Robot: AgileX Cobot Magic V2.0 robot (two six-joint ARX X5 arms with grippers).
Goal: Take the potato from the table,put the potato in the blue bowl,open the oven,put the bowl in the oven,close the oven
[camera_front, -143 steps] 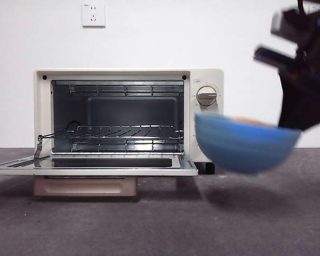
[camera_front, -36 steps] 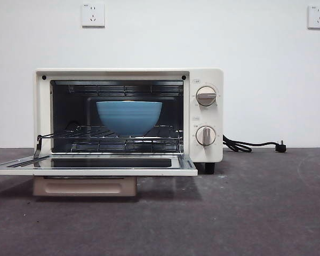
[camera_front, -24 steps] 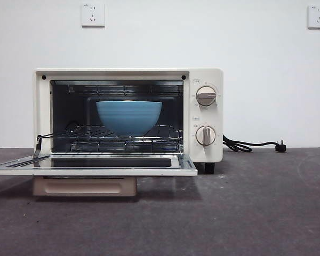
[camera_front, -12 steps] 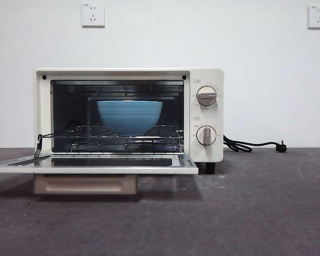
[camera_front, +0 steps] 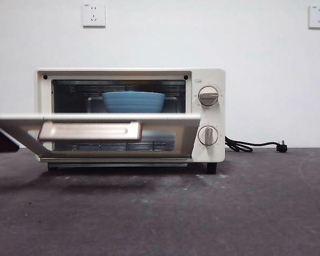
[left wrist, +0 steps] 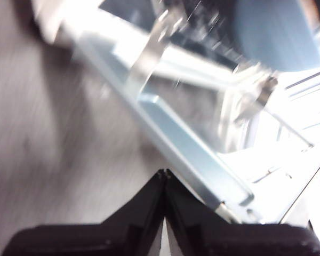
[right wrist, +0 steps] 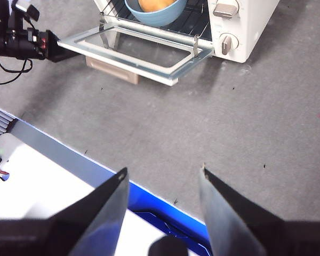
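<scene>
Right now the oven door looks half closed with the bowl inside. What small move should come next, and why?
Probably the left pincer, shut and pressed at the door's left edge, should push it a little further up toward the oven. The door hangs partway, handle facing out, with a gap at the top. The blue bowl with the potato sits on the rack, clear of the door. The right pincer waits, open.

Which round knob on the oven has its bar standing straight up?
The lower knob: its bar stands upright. The upper knob on the oven has its bar lying sideways.
</scene>
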